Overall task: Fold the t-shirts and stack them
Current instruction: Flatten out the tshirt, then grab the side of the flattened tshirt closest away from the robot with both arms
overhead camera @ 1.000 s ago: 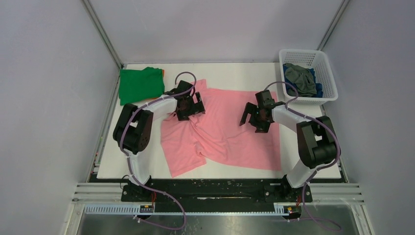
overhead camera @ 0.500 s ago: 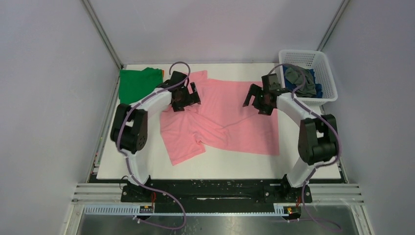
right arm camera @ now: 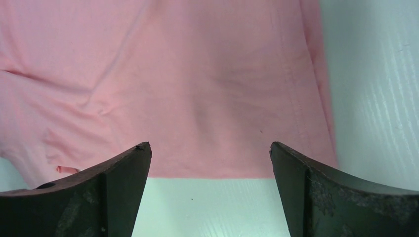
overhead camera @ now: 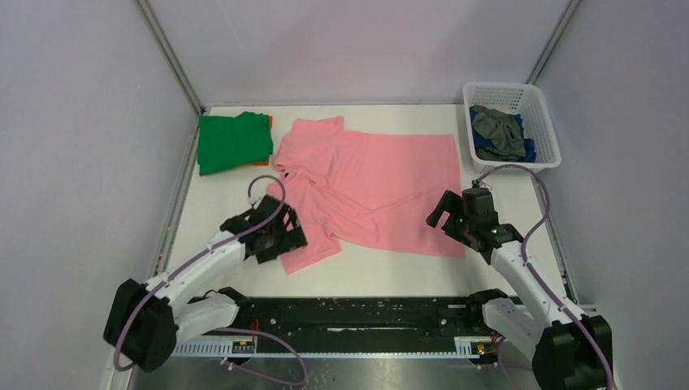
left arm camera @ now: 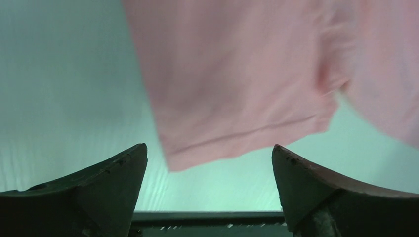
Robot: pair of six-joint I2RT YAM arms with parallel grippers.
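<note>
Pink t-shirt (overhead camera: 370, 187) flat on bench (overhead camera: 382, 266), unfolded. Your left end effector (left arm camera: 208, 148) spread at its near sleeve. Right end effector (right arm camera: 210, 144) spread at its near hem corner. Both empty, likely poised to pinch edges for fold.

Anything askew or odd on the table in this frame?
The pink t-shirt is bunched and creased along its left side, one sleeve skewed toward the near edge; its right half lies flat. Nothing spilled.

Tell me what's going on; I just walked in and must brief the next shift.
Two arms work on a pink t-shirt spread out. The left hand is open over its near sleeve, the right hand open over its near hem corner; neither grips anything. A folded green t-shirt lies far left, and a basket holds a grey t-shirt and a blue one.
</note>
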